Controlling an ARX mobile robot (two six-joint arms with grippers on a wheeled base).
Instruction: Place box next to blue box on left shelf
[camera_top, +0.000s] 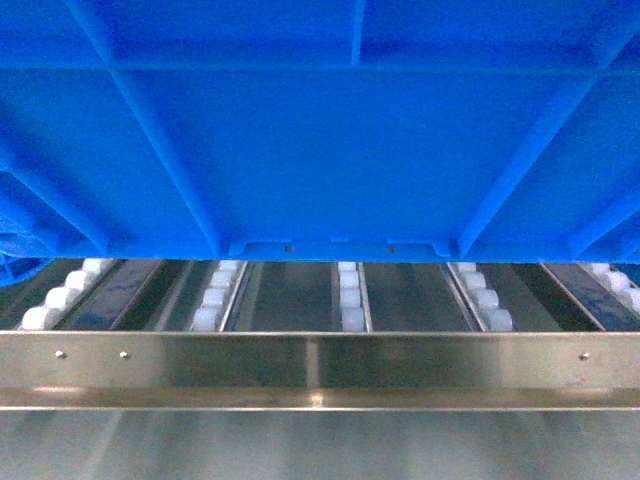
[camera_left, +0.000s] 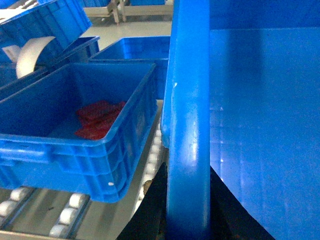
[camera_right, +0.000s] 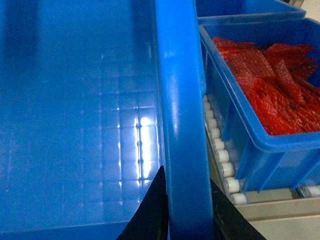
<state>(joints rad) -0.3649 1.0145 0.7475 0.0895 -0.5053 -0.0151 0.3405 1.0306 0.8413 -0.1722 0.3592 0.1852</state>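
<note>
Both jaws clamp the box (camera_top: 320, 150) rims. I should lower it level onto the rollers (camera_top: 349, 296), just beside the left crate (camera_left: 75, 130).

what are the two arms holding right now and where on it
Both hold the box by its thick rim: the left end effector clamps one side's rim, the right end effector the opposite.

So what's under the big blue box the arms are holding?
Under the box, the head view shows roller tracks with white wheels behind a steel front rail. The tracks run on beneath it, but the box's ribbed wall covers everything farther back.
</note>
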